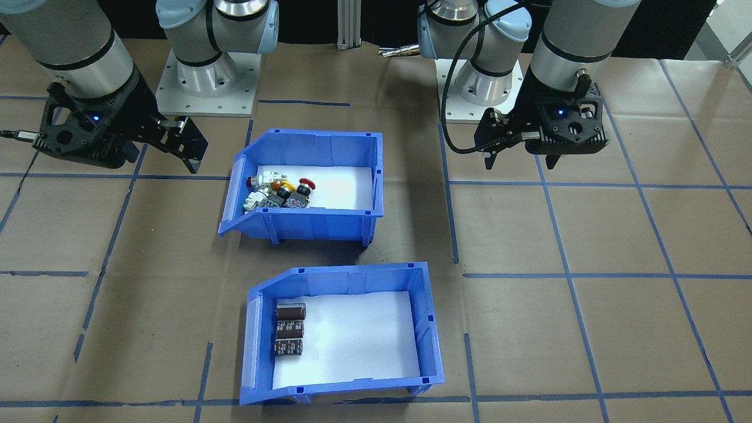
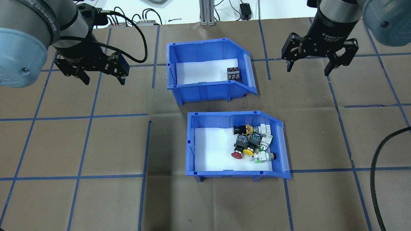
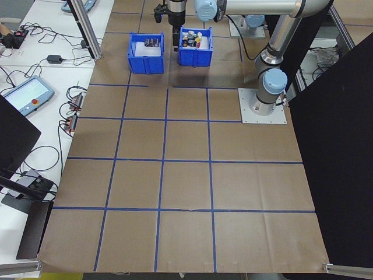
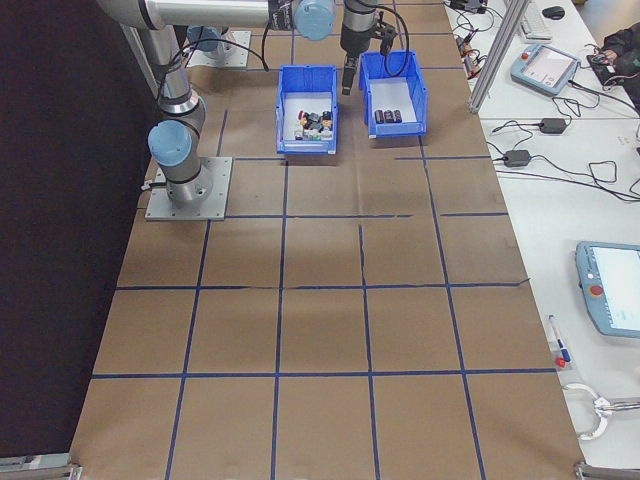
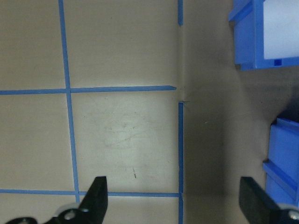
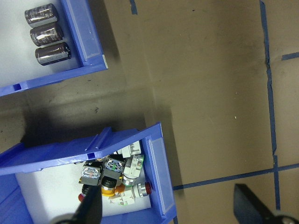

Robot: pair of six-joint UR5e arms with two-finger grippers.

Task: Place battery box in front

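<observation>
The battery box (image 2: 205, 69) sits beyond the switch bin (image 2: 236, 146), apparently placed; left tool (image 2: 93, 69) and right tool (image 2: 321, 61) hover wide, empty.

Light is bright and even from above. The brown table (image 2: 96, 144) shows soft dark shadows beside both blue bins; the darkest patch lies between the battery box (image 2: 205, 86) and the switch bin (image 2: 224, 173). The white bin floors are nearly washed out, with faint glare on the 3 cells (image 6: 46, 35). The 2 side views are sharp but small, with black panels at 1 edge. In the left wrist view the fingers (image 5: 96, 198) are soft, out of focus.
</observation>
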